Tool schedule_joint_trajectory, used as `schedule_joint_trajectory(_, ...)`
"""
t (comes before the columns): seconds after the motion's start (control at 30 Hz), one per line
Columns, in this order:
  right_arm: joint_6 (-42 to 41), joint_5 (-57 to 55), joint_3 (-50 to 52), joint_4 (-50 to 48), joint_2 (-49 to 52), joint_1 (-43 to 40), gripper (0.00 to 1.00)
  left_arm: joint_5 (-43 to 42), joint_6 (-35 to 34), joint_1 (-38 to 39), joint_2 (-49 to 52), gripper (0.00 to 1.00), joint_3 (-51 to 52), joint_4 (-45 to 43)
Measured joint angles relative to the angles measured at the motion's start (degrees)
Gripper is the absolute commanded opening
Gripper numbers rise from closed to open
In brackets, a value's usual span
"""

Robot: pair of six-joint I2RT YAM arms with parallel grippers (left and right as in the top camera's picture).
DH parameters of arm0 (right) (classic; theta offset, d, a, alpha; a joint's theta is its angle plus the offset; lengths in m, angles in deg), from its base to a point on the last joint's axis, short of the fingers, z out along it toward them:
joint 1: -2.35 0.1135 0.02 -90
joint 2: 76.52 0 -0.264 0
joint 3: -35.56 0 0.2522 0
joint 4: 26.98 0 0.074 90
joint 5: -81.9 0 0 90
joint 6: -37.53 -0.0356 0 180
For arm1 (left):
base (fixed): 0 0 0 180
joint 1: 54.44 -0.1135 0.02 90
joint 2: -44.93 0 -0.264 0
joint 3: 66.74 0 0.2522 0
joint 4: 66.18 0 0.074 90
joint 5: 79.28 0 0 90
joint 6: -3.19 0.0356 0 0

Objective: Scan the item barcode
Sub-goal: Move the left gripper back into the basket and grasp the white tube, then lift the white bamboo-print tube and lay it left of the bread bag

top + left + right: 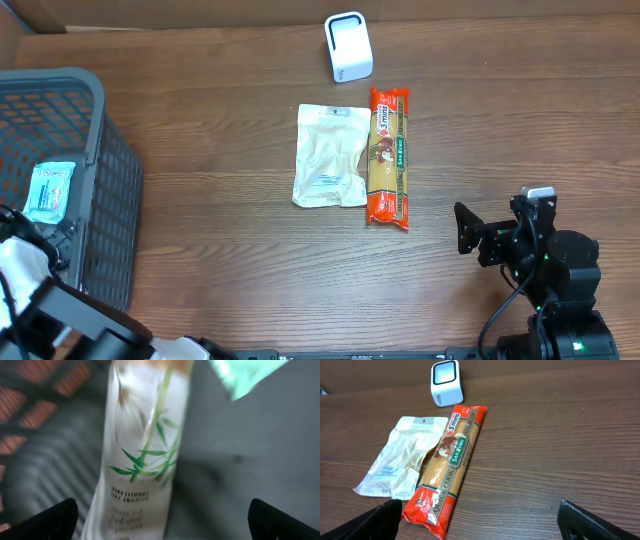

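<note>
At the table's centre the spaghetti packet (389,155) lies just beside a white pouch (330,155) at its 9 o'clock, the scanner (348,46) near at 11 o'clock, while the right gripper (480,527) at the packet's 5 o'clock and the left gripper (162,525), over a bamboo-print tube (145,450) in the basket (95,110), both stand spread apart.

The black, boxy right arm (545,265) carries a small pale grey cap (541,192) on top, tiny green lights (577,346) and a thin black cable (500,318) looping beside its base. The left arm (70,325) is black with white parts. In the wrist views the fingers (375,519) are matte black wedges.
</note>
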Motion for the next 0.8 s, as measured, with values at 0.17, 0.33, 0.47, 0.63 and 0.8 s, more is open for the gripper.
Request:
schedule_joint_trajectory(0.17,0.02,0.00,0.00,0.00,0.00,0.00,1.00,0.74,-1.38,-1.79,3.93,0.96,0.15,-0.96)
schedule_joint_trajectory(0.33,-0.02,-0.02,0.00,-0.02,0.00,0.00,1.00,0.57,-3.30,-2.19,4.46,0.24,0.11,-1.97)
schedule_joint_trajectory(0.47,0.00,0.00,0.00,-0.04,0.00,0.00,1.00,-0.81,-3.50,-2.25,4.68,0.04,-0.20,-2.47)
schedule_joint_trajectory(0.63,0.02,0.00,0.00,-0.02,0.00,0.00,1.00,-4.90,-5.73,-2.32,3.98,0.04,-1.25,-1.79)
schedule_joint_trajectory(0.8,0.00,0.00,0.00,-0.04,0.00,0.00,1.00,-12.35,-7.74,-2.51,5.27,0.04,-5.11,4.26)
